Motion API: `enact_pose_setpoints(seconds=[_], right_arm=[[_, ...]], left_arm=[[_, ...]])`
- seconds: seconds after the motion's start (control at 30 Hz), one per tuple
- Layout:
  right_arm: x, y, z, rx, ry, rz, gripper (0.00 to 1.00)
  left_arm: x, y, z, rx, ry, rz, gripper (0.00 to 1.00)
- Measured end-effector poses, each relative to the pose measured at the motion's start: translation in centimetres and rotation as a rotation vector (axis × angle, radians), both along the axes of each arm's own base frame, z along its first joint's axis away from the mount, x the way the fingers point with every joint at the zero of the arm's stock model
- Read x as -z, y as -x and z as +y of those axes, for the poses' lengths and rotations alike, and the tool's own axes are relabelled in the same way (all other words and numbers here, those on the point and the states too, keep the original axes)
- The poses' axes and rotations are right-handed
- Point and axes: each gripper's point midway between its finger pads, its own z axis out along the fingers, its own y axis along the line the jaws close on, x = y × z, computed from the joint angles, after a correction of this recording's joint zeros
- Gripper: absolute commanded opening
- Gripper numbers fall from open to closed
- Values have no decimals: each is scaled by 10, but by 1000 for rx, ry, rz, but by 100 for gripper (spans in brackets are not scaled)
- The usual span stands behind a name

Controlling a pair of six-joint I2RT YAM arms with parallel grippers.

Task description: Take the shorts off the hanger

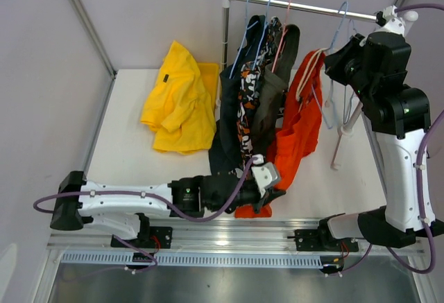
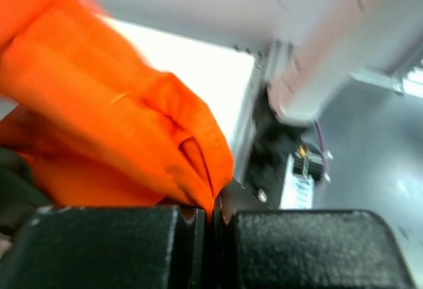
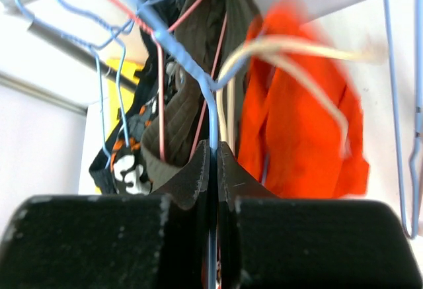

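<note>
Orange-red shorts [image 1: 298,130] hang from a blue wire hanger on the rail [image 1: 305,6]. My left gripper [image 1: 267,197] is low at the front and shut on their bottom hem; the orange fabric [image 2: 99,117] runs into my closed left gripper [image 2: 213,213]. My right gripper [image 1: 333,64] is up beside the waistband. In the right wrist view my right gripper [image 3: 213,153] is shut on a blue hanger [image 3: 210,114] wire next to the orange-red shorts [image 3: 297,130]. Olive shorts [image 1: 270,95], camouflage shorts [image 1: 248,102] and navy shorts [image 1: 225,136] hang to the left. Yellow shorts [image 1: 180,98] lie on the table.
The rack's upright post [image 1: 225,32] stands at the back centre and its slanted leg [image 1: 343,136] comes down at the right, near my right arm. An empty blue hanger [image 3: 396,137] hangs right of the orange pair. Walls close in the table [image 1: 125,157] at the left and back.
</note>
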Motion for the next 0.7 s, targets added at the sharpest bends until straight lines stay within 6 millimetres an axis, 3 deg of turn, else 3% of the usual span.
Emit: enact_pose_setpoints(seconds=[0.1,0.23,0.33,0.43,0.53,0.6,0.7], right_arm=[[-1,-1,-5,14,3,-1,0],[9,7,-4,2,-16,14,0],[24,25,-2,-16,-55,37,0],[38,52,-1,-46,-97,65,0],[36,79,-1,-76,-135,61,0],[32,87,-2,-84,-141,49,0],[22,91,-4,-81,-136,26,0]], left_arm=[[25,11,3,1,-48,15,0],[44,-12,-5,-92,-112,14,0],[38,-53,-26,-181,-136,25,0],[14,-112,-45,-298,-117,37,0],[-12,-175,-63,-411,-113,59,0],[-25,-210,-70,-471,-109,70,0],[-13,-217,-63,-499,-158,90,0]])
